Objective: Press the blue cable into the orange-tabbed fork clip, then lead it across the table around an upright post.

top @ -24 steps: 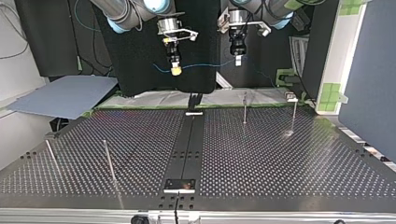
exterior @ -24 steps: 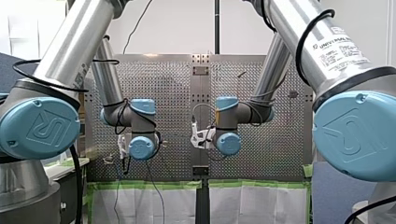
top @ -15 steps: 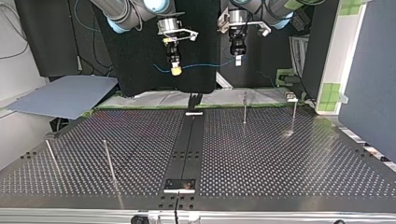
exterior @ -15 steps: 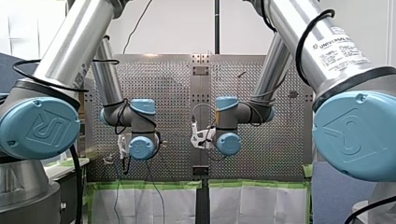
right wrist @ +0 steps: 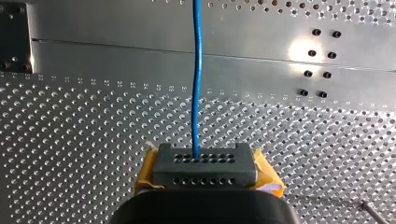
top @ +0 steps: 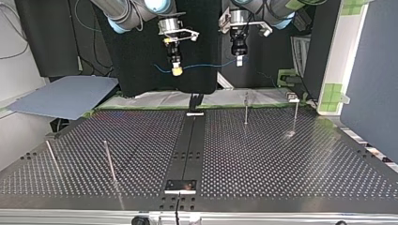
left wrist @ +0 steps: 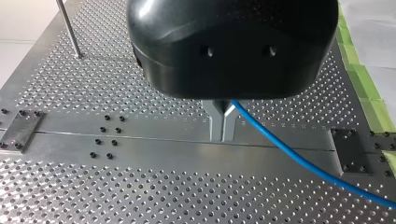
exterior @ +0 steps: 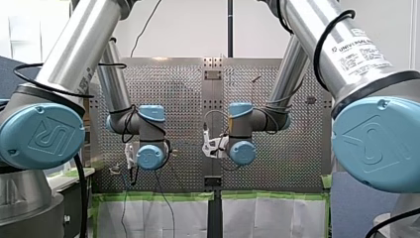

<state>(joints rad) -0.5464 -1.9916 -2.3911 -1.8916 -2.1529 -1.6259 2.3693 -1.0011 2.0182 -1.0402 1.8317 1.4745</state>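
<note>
While both arms hang high beyond the table's far edge in the top view, you can see the blue cable (top: 206,65) strung through the air between them, well clear of the perforated table (top: 291,164). My left gripper (left wrist: 222,134) has its metal fingers (left wrist: 215,122) pinched together on the cable. From there the cable slants off to one side above the plate. My right gripper (right wrist: 196,157) is clamped on it too: the cable comes out from between the yellow pads (right wrist: 148,173) and runs straight ahead of them. At the top view's left a short free end pokes out past my right gripper. Upright posts (top: 246,108) stand on the table — two near the far edge at the view's right, two nearer the camera at its left — and the cable is well apart from all of them.
</note>
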